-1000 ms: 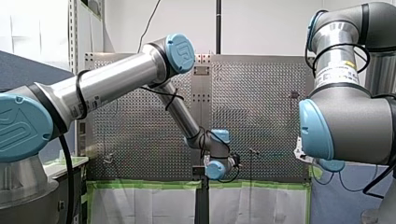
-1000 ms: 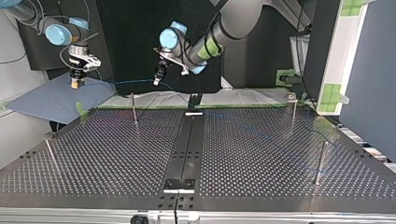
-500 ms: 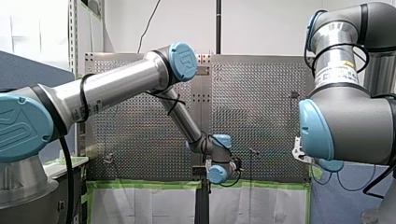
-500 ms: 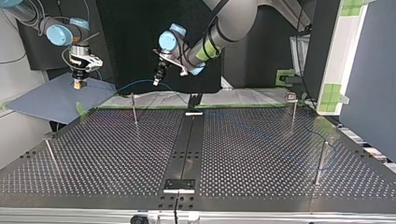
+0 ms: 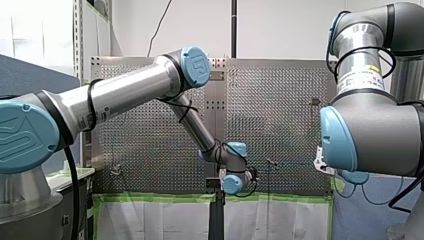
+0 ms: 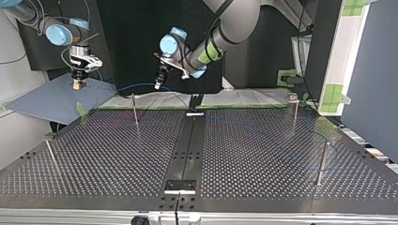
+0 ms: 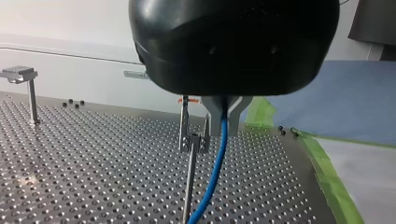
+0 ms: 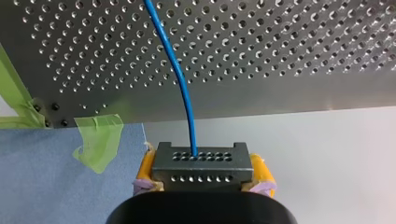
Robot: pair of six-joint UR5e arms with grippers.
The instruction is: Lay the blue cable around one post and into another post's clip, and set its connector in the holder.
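Space opens wide across the silver perforated metal table (image 5: 150, 140) in the front view. The robot's left arm (image 5: 125, 92) reaches from the frame's left to bottom centre, low by the green-taped edge (image 5: 160, 197). The right arm (image 5: 370, 135) fills the right side.

In the top view the left gripper (image 6: 158, 86) hangs beyond the table's far edge, at upper centre. The right gripper (image 6: 78, 85) hangs over a blue mat (image 6: 42, 105) at upper left, off the table. The thin blue cable (image 6: 136, 85) arcs between them. It then runs faintly and diagonally over the table's right half to loop by a slim metal post (image 6: 321, 164) near the right edge.

In the left wrist view the metal fingers (image 7: 211, 119) pinch the blue cable (image 7: 215, 172). It drops almost straight from them, just beside a clip-topped post (image 7: 190, 158).

In the right wrist view yellow pads (image 8: 145, 170) clamp a dark grey, hole-dotted connector block (image 8: 200, 161). The cable (image 8: 180, 79) leaves the block's middle crosswise, pointing ahead over the table's edge.
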